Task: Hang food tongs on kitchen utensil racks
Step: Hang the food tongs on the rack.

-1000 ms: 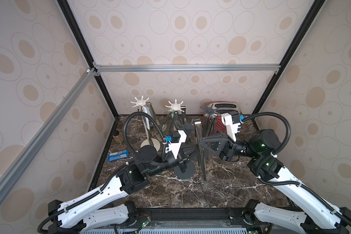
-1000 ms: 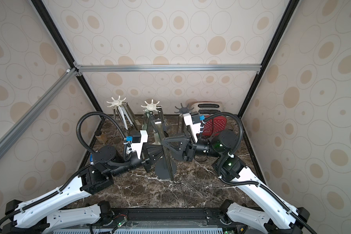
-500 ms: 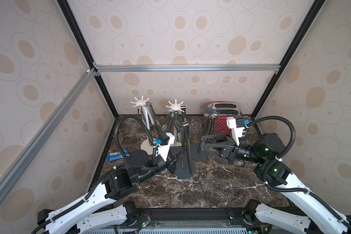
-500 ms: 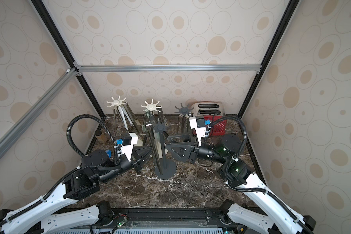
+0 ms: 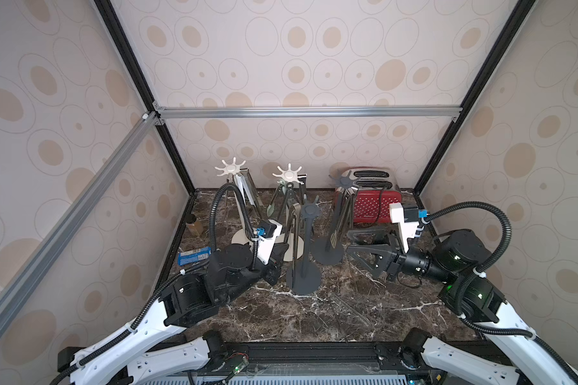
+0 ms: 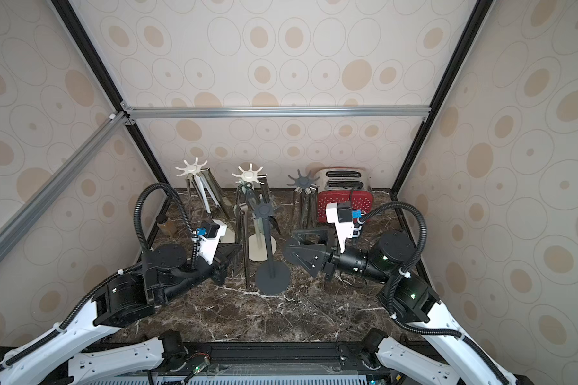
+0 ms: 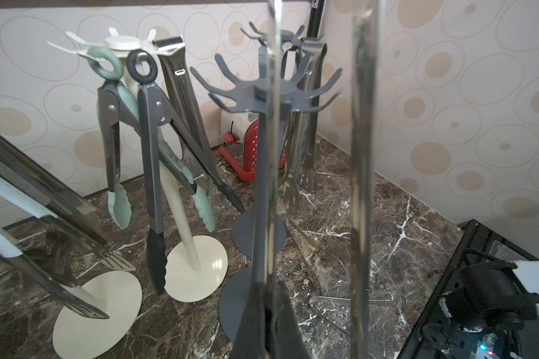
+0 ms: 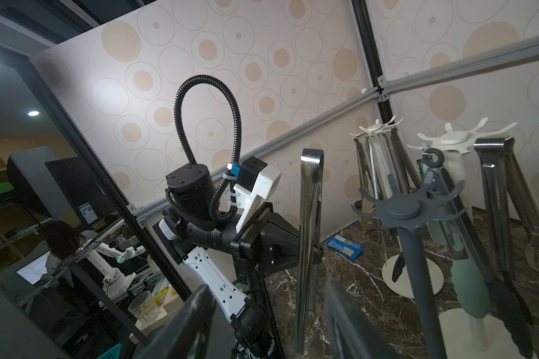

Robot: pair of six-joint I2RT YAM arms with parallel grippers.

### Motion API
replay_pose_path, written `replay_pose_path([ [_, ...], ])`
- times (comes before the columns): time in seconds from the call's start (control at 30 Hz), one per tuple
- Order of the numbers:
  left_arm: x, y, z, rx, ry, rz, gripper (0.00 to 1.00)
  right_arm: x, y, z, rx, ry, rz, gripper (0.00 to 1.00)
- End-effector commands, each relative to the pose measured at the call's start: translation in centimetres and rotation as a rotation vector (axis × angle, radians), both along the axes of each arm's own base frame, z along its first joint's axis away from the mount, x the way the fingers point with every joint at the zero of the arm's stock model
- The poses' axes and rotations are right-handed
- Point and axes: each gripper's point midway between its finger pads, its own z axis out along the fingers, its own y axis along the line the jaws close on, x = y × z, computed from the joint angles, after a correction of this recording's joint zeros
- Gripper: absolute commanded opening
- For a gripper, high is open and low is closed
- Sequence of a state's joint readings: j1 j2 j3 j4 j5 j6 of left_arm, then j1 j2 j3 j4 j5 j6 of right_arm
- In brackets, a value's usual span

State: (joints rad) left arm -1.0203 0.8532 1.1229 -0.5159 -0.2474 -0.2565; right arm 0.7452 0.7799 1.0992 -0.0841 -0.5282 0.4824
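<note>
Steel food tongs (image 5: 293, 233) (image 6: 244, 240) stand upright, hinge end up, just left of the front dark grey rack (image 5: 309, 213) (image 6: 263, 213). My left gripper (image 5: 285, 249) (image 7: 269, 310) is shut on one arm of them (image 7: 273, 124), about halfway up; the other arm (image 7: 361, 155) hangs free. My right gripper (image 5: 357, 248) (image 8: 268, 320) stands open to the right of that rack, holding nothing, and faces the held tongs (image 8: 310, 217). Other tongs hang on the two cream racks (image 5: 229, 168) (image 5: 287, 173) and on the back dark rack (image 5: 344, 181).
A red and silver toaster (image 5: 374, 203) stands at the back right. A blue packet (image 5: 194, 256) and a small jar (image 5: 194, 226) lie by the left wall. A see-through utensil (image 5: 347, 306) lies on the marble table (image 5: 281, 316) in front of the racks.
My right gripper opened, let go of the steel tongs and drew back to the right. My left arm, still gripping the tongs, pulled back a little to the left.
</note>
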Motion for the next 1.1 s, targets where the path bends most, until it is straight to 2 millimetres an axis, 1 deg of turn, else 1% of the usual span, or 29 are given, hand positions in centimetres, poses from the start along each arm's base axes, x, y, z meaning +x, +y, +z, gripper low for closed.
replay_pose_path([
  [0.0, 0.4, -0.1, 1.1, 0.002, -0.01, 0.003, 0.0, 0.0, -0.2, -0.3, -0.016, -0.014, -0.016, 0.6],
  [0.17, 1.0, -1.0, 0.5, 0.018, 0.006, -0.003, 0.0, 0.1, -0.3, -0.6, -0.026, -0.011, -0.02, 0.6],
  [0.33, 1.5, -0.9, 0.3, 0.003, 0.005, 0.01, 0.0, 0.1, -0.4, -0.8, -0.031, -0.012, -0.024, 0.6],
  [0.6, 1.7, -1.0, -0.7, 0.01, 0.025, 0.013, 0.0, 0.1, -0.3, -1.0, -0.036, -0.007, -0.022, 0.6],
  [0.87, 1.9, -1.2, -1.9, 0.033, 0.048, 0.015, 0.0, 0.2, -0.2, -1.3, -0.041, 0.0, -0.02, 0.6],
  [1.07, 2.0, -1.3, -3.2, 0.051, 0.073, 0.023, 0.0, 0.6, -0.1, -2.0, -0.056, 0.013, -0.033, 0.6],
])
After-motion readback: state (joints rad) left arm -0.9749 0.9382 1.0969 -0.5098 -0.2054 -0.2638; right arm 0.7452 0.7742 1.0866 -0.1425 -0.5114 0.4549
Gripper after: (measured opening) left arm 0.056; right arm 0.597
